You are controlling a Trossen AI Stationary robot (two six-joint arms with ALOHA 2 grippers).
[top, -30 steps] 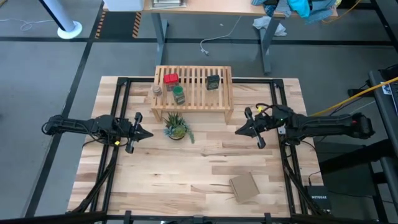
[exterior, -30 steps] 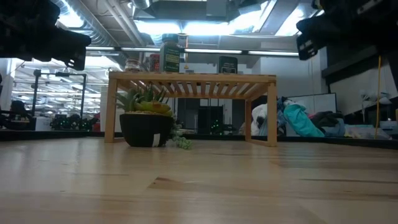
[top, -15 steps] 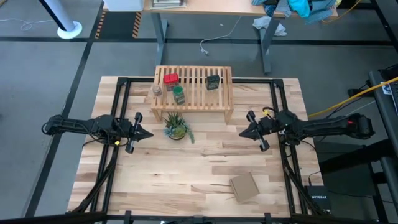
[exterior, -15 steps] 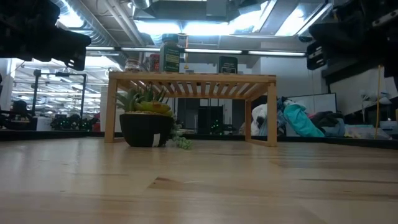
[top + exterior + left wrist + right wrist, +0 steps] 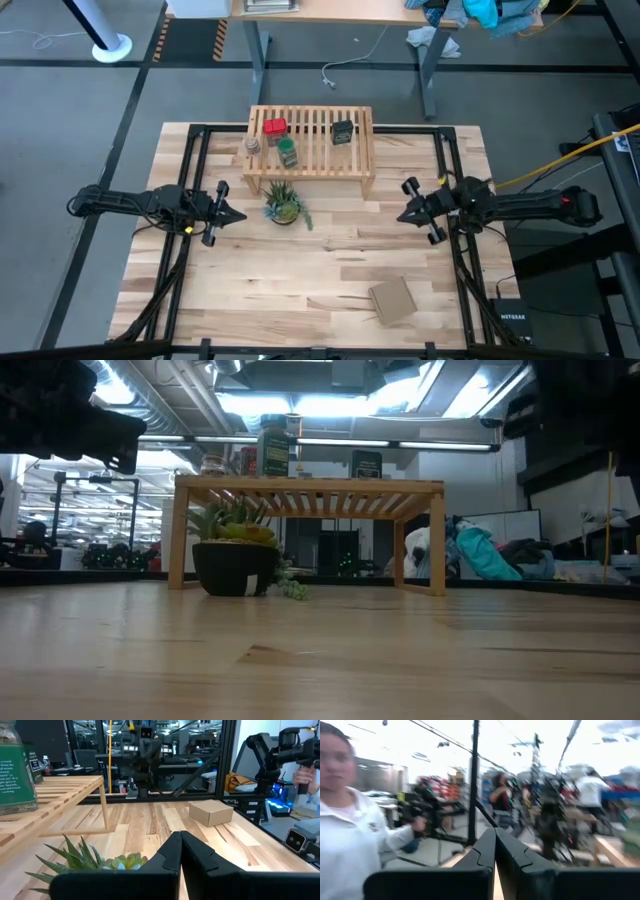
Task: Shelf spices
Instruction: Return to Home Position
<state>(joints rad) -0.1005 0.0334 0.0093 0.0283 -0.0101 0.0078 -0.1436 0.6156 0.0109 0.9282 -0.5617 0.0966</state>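
Observation:
The light-wood slatted shelf (image 5: 310,150) stands on its side legs at the table's far middle. On its top stand the spices: a red tin (image 5: 274,127), a dark tin (image 5: 343,131), a green-capped jar (image 5: 287,152) and a small clear jar (image 5: 252,145). My left gripper (image 5: 240,215) hovers shut at the table's left, pointing level toward the middle, with nothing between its fingers (image 5: 172,845). My right gripper (image 5: 403,217) hovers shut at the table's right, its fingers (image 5: 487,842) pointing toward the middle and tipped up at the room. Neither gripper touches anything.
A small potted plant (image 5: 284,207) stands on the table just before the shelf's left leg. A closed brown cardboard box (image 5: 392,300) lies near the front right. Black frame rails (image 5: 195,180) run along both sides. A person in white (image 5: 350,845) stands beyond the table.
My right gripper has drawn back toward the table's right edge, away from the shelf, turning a little as it went; it has stayed shut and holds nothing. The spices and the shelf have not moved.

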